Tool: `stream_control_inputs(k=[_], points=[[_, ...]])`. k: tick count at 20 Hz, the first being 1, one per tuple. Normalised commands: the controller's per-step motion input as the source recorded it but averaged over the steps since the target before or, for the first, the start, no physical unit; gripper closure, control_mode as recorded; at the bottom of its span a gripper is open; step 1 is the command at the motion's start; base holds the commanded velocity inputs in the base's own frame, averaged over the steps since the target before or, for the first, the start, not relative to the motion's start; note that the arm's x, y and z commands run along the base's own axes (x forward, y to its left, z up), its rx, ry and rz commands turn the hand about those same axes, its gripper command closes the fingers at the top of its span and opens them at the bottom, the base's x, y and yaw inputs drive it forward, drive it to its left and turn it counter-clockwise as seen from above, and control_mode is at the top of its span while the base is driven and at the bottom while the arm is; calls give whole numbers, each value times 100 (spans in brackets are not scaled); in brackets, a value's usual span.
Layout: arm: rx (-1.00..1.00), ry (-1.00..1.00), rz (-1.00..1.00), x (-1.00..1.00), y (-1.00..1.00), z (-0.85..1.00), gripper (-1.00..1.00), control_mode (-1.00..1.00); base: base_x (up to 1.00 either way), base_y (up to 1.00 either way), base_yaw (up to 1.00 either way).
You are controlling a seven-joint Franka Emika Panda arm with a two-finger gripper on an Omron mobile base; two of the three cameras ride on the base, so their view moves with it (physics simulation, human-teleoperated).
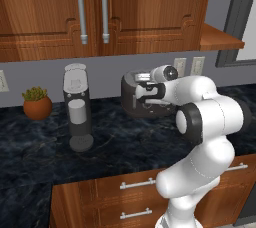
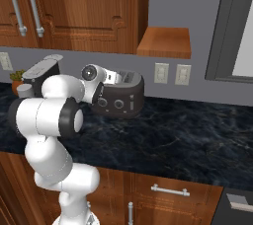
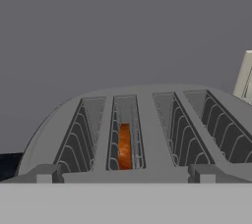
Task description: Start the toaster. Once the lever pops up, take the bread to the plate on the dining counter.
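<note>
Dark grey and rounded, the toaster (image 2: 118, 95) is standing on the black marbled counter (image 2: 188, 140) against the grey wall, just below 2 wall outlets (image 2: 170, 73). Its silver top is showing 4 wire-lined slots in the hand view. The bread (image 3: 124, 145) is sitting low inside the second slot from the left, edge-on, with its brown crust showing; this depth suggests the slice is seated for toasting rather than raised for removal.

The gripper (image 1: 145, 93) is hovering at the toaster's front face, near the upper edge, with its camera looking across the slots toward the wall. Its jaws are standing fully apart and are holding nothing. This approach height is probably chosen so a fingertip can come down onto the lever (image 2: 132, 101), the small black tab in the vertical slot to the right of the 2 round knobs (image 2: 110, 103). The lever is sitting part-way down its slot; whether it is already latched cannot be told.

A tall silver-and-black coffee machine (image 1: 77, 107) is standing well apart on the toaster's left, beyond it a potted plant (image 1: 36, 103). Neither is obstructing the arm.
</note>
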Motion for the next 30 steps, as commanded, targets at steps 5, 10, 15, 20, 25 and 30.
stream_control_inputs(k=[5,10,15,20,25,30], points=[[0,0,0,0,0,0,-100,-100,0,0,0],[0,0,0,0,0,0,-100,-100,0,0,0],[0,0,0,0,0,0,-100,-100,0,0,0],[0,0,0,0,0,0,-100,-100,0,0,0],[0,0,0,0,0,0,-100,-100,0,0,0],[0,0,0,0,0,0,-100,-100,0,0,0]])
